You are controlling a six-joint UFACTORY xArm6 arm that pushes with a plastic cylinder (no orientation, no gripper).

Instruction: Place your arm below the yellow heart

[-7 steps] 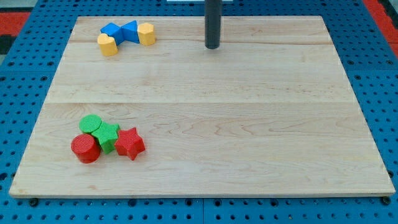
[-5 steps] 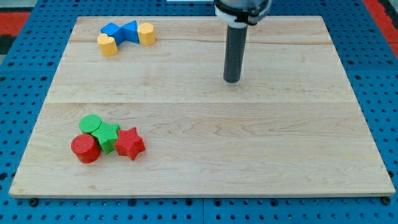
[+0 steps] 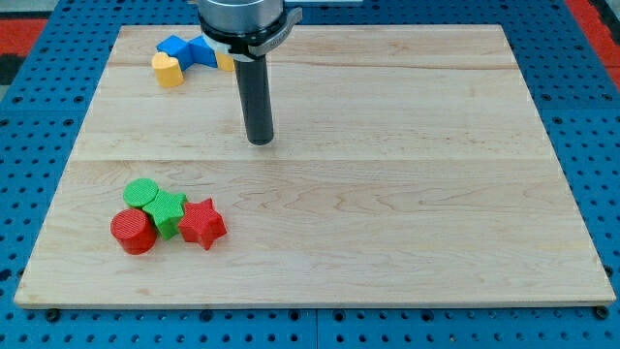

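The yellow heart (image 3: 168, 70) lies near the board's top left corner, touching a blue block (image 3: 176, 46). A blue triangle (image 3: 202, 52) sits just right of that. A second yellow block (image 3: 224, 62) is mostly hidden behind the arm. My tip (image 3: 259, 142) rests on the wooden board (image 3: 387, 194), below and well to the right of the yellow heart, apart from every block.
At the view's lower left sits a tight cluster: a green cylinder (image 3: 142, 193), a green star (image 3: 169, 211), a red cylinder (image 3: 133, 232) and a red star (image 3: 201, 223). A blue pegboard (image 3: 29, 145) surrounds the board.
My tip moved down from the board's top edge, then left, ending closer to the yellow heart. No block has moved.
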